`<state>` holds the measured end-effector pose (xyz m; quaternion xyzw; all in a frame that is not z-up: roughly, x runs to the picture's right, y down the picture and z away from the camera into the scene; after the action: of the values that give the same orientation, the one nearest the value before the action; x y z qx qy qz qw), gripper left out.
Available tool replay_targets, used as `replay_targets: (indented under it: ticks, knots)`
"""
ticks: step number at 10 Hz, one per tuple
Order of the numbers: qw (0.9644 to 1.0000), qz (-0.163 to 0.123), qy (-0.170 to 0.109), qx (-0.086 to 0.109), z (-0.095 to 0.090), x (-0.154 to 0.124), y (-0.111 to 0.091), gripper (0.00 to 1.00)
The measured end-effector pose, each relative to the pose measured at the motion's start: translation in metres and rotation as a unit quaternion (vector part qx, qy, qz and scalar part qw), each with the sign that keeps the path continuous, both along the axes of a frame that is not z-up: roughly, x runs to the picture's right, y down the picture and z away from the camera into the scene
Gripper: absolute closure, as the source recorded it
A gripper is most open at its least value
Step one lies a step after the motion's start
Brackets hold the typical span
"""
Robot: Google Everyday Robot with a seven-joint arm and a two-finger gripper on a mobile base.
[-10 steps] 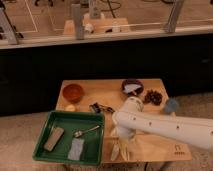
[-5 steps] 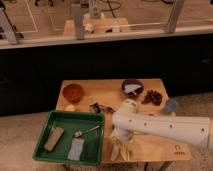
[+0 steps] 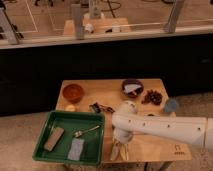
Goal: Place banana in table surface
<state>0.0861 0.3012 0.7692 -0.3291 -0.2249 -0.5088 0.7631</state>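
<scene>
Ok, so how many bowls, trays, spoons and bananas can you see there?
Bowls: 2, the orange bowl and the dark bowl
Green tray: 1
Spoon: 1, in the tray
Banana: 1, at the gripper, near the front edge of the table surface
Total: 5

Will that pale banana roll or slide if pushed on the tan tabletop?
Probably won't roll: the small pale cream-yellow banana looks splayed in a narrow V, which should settle flat. It sits just under the hand near the front edge of the light tan wooden tabletop, so a push might slide it off.
</scene>
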Motion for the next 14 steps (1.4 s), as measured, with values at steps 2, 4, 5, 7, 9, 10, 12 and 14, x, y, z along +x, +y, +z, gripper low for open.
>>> replay_targets:
  ticks: [2,4,5,7,9,10,12,14]
  knots:
    - [1.0000,0.002,0.000,-0.003,0.001,-0.001,0.001,0.81]
    - [1.0000,0.007,-0.004,-0.005,0.001,-0.001,0.001,0.90]
    - [0.9999,0.013,-0.009,-0.006,-0.001,0.000,0.000,0.90]
    - [0.9993,0.032,-0.021,0.002,-0.013,0.005,-0.011,0.90]
    - [0.9976,0.056,-0.036,0.019,-0.035,0.013,-0.033,0.90]
    - [0.9960,0.070,-0.045,0.033,-0.052,0.020,-0.048,0.90]
    - [0.9928,0.087,-0.060,0.055,-0.079,0.030,-0.072,0.90]
    - [0.9877,0.106,-0.079,0.083,-0.110,0.040,-0.097,0.90]
